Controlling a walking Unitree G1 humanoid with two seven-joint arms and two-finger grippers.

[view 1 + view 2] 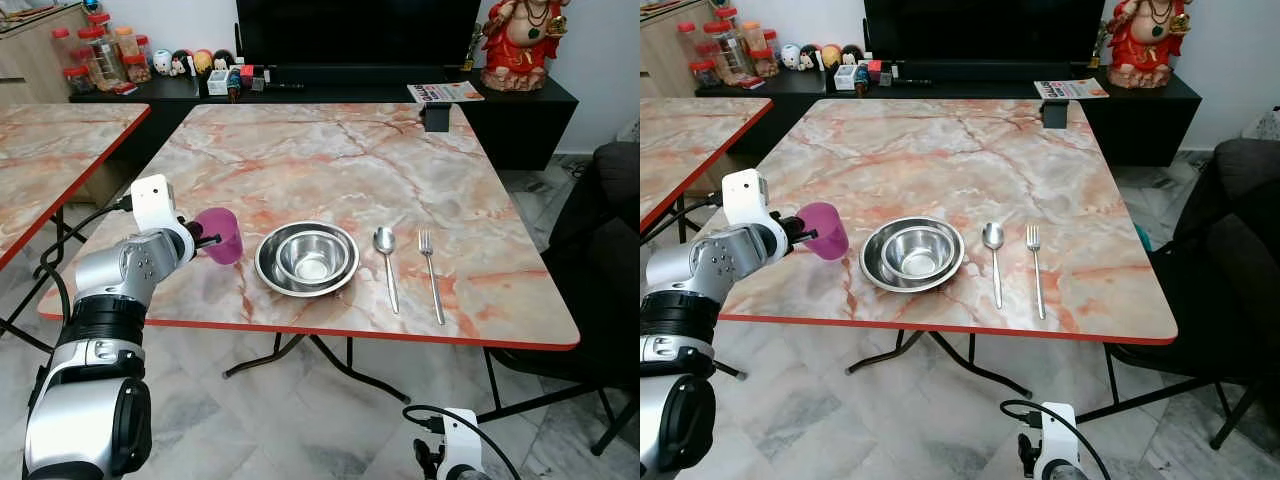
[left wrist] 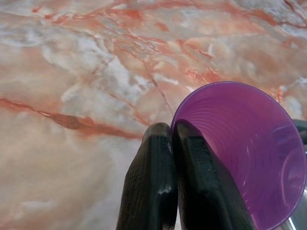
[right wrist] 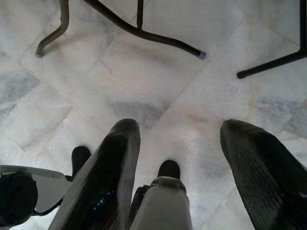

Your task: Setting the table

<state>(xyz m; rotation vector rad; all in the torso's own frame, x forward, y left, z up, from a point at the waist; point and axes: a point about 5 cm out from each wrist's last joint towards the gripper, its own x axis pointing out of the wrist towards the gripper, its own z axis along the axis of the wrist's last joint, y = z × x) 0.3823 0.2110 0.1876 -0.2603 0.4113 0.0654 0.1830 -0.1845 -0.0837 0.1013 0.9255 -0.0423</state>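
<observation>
The purple cup [image 1: 222,235] hangs tilted, pinched only by its rim, so it could slip or swing from the left gripper [image 2: 172,139] and knock the steel bowl [image 1: 307,258] if lowered carelessly; set down at this slant, it may tip over on the counter [image 1: 340,160]. The fingers [image 2: 151,182] are closed tight on the cup's wall, one inside the rim and one outside. The cup sits just left of the bowl. The right gripper [image 3: 177,143] hangs idle over the floor, fingers spread wide, holding nothing.
</observation>
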